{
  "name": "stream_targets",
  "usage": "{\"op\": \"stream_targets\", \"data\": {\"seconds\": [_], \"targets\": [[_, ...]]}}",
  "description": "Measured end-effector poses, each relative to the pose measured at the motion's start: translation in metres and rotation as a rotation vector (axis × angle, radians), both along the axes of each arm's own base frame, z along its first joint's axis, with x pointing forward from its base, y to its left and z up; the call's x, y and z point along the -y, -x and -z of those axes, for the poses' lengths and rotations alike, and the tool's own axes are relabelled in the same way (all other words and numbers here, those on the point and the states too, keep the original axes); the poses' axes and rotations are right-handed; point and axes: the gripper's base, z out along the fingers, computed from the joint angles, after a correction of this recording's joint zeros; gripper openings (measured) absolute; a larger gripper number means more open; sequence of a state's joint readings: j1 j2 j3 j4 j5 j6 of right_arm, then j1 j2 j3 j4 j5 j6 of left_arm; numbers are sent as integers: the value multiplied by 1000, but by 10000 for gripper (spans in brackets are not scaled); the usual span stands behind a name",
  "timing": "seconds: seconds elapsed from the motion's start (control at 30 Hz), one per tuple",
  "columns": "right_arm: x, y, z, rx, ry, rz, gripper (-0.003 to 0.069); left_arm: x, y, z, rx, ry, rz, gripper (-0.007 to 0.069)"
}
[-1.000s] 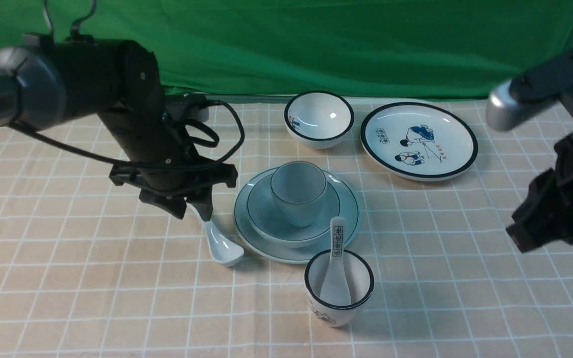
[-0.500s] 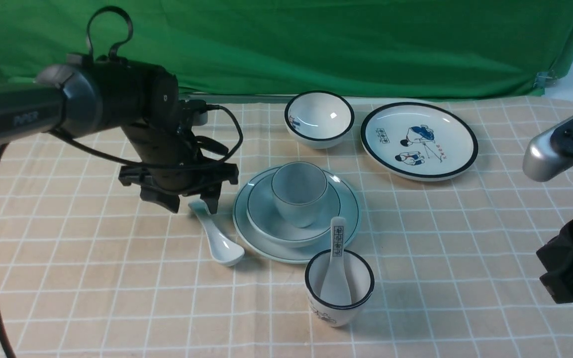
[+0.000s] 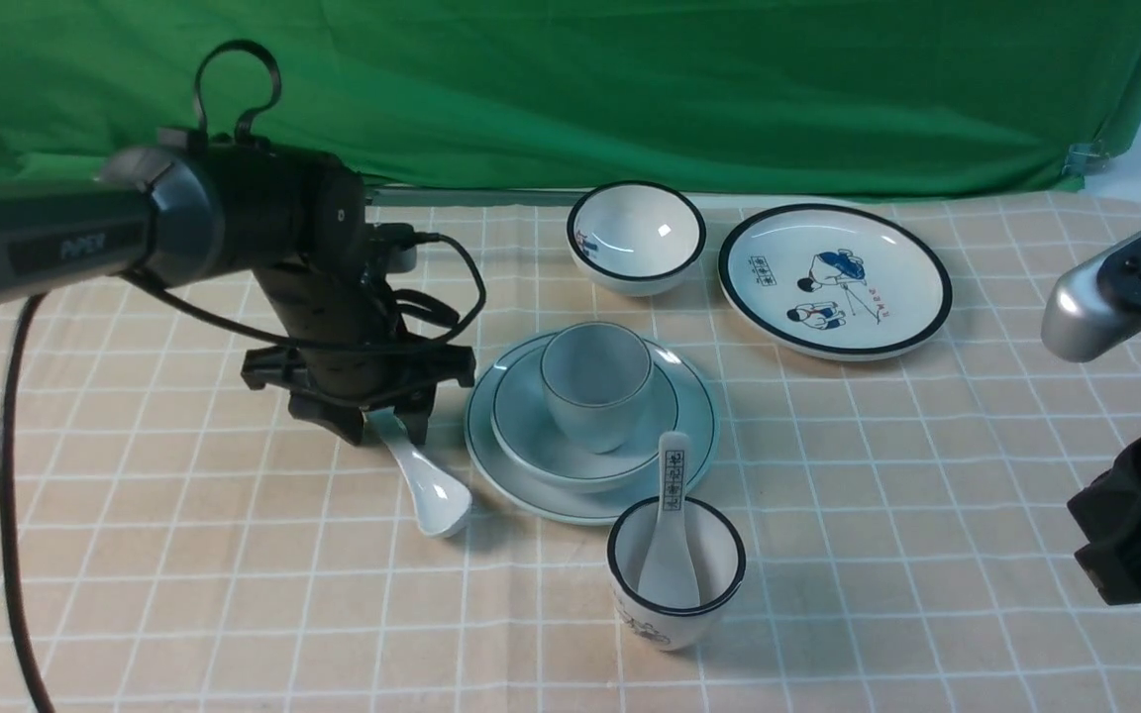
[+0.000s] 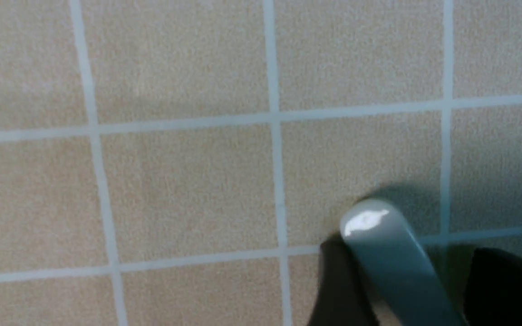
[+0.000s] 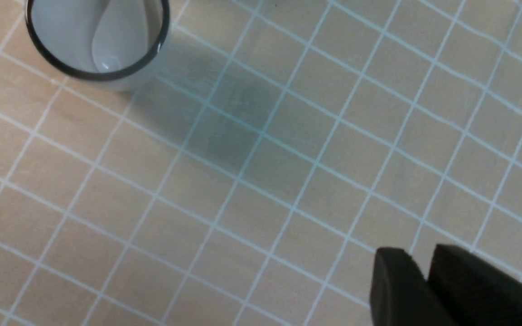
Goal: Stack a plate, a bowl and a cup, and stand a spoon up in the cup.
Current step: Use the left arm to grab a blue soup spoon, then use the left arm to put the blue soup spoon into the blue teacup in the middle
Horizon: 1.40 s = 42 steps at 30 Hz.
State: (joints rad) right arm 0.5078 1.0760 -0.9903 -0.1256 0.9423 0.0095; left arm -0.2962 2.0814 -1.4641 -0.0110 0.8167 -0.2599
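Note:
In the front view the plate (image 3: 689,441) lies mid-table with the bowl (image 3: 521,421) on it and the cup (image 3: 595,381) standing in the bowl. The plain white spoon (image 3: 432,487) lies left of the plate, its handle pointing up into my left gripper (image 3: 382,431). In the left wrist view the handle (image 4: 381,253) sits between the dark fingers (image 4: 338,290) of that gripper (image 4: 419,294). It touches one finger and a gap shows at the other. My right gripper (image 5: 417,265) hangs over bare cloth at the right, empty, with a narrow slit between its fingers.
A black-rimmed cup (image 3: 674,584) holding a marked spoon (image 3: 672,495) stands just in front of the plate; the same black-rimmed cup (image 5: 98,40) shows in the right wrist view. A black-rimmed bowl (image 3: 635,238) and a cartoon plate (image 3: 833,277) sit at the back, before a green curtain (image 3: 630,89).
My left gripper has come down around the spoon's handle and its jaws have widened; the spoon's scoop shifted slightly left. The right arm drew back to the right edge, then stayed.

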Motion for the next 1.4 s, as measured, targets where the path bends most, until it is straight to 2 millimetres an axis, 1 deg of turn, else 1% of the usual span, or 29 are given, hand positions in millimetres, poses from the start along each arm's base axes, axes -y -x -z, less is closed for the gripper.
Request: {"op": "stream_targets", "data": {"seconds": [0.07, 0.1, 0.17, 0.2, 0.27, 0.33, 0.37, 0.4, 0.43, 0.47, 0.5, 0.53, 0.57, 0.6, 0.67, 0.73, 0.77, 0.8, 0.83, 0.87, 0.9, 0.93, 0.97, 1.03, 1.1, 1.2, 1.3, 1.37, 1.4], "targets": [[0, 0, 0, -1, 0, 0, 150, -1, 0, 0, -5, -4, 8, 279], [0, 0, 0, -3, 2, 0, 153, -2, 0, 1, -11, -5, 19, 200], [0, 1, 0, -9, 5, 1, 155, -1, 0, 0, -20, 4, 42, 84], [1, 1, 1, -12, 7, 2, 158, -1, 1, 0, -20, 8, 51, 52], [1, 1, 1, -19, 10, 3, 161, 1, 2, -3, -20, 22, 60, 39], [1, 2, 1, -24, 13, 4, 163, 2, 4, -11, -4, 29, 89, 39], [2, 2, 1, -24, 13, 4, 163, 3, 6, -19, 15, 32, 105, 39], [2, 3, 0, -21, 12, 4, 163, 2, 8, -31, 54, 39, 123, 39], [3, 5, -2, -12, 7, 4, 164, 3, 13, -59, 155, 59, 151, 39], [3, 6, -2, -10, 6, 4, 164, 2, 14, -58, 156, 59, 154, 39], [5, 8, -4, -2, 1, 4, 164, 3, 20, -80, 262, 76, 181, 39], [7, 12, -8, 13, -8, 6, 164, 5, 30, -107, 396, 104, 206, 39], [8, 14, -10, 24, -15, 7, 164, 7, 34, -121, 503, 121, 231, 39], [9, 16, -12, 35, -23, 9, 164, 10, 41, -129, 548, 140, 241, 39], [12, 21, -17, 59, -42, 17, 164, 18, 57, -151, 756, 206, 258, 39], [15, 27, -22, 86, -66, 29, 165, 30, 70, -159, 923, 262, 248, 39], [17, 29, -24, 97, -74, 31, 165, 35, 74, -160, 996, 270, 242, 39], [18, 32, -26, 108, -83, 34, 165, 47, 82, -156, 1044, 284, 252, 39], [18, 33, -27, 115, -87, 35, 165, 52, 83, -154, 1100, 276, 254, 39], [19, 35, -28, 126, -98, 40, 165, 66, 89, -146, 1151, 264, 305, 39], [20, 36, -29, 133, -104, 42, 165, 75, 91, -141, 1185, 249, 351, 39], [20, 36, -30, 144, -113, 44, 165, 90, 96, -136, 1259, 223, 449, 39], [20, 37, -31, 146, -114, 43, 165, 90, 95, -135, 1266, 221, 447, 39], [21, 37, -31, 152, -117, 43, 165, 112, 99, -125, 1358, 195, 596, 39], [21, 37, -31, 152, -117, 43, 165, 121, 100, -119, 1409, 212, 637, 39], [21, 37, -31, 151, -117, 43, 165, 125, 95, -108, 1426, 276, 595, 39], [21, 37, -31, 150, -116, 43, 165, 121, 88, -101, 1409, 326, 534, 39], [21, 38, -30, 148, -115, 43, 165, 114, 79, -93, 1381, 379, 458, 39], [21, 38, -30, 148, -115, 43, 165, 114, 79, -93, 1378, 385, 454, 39]]}}
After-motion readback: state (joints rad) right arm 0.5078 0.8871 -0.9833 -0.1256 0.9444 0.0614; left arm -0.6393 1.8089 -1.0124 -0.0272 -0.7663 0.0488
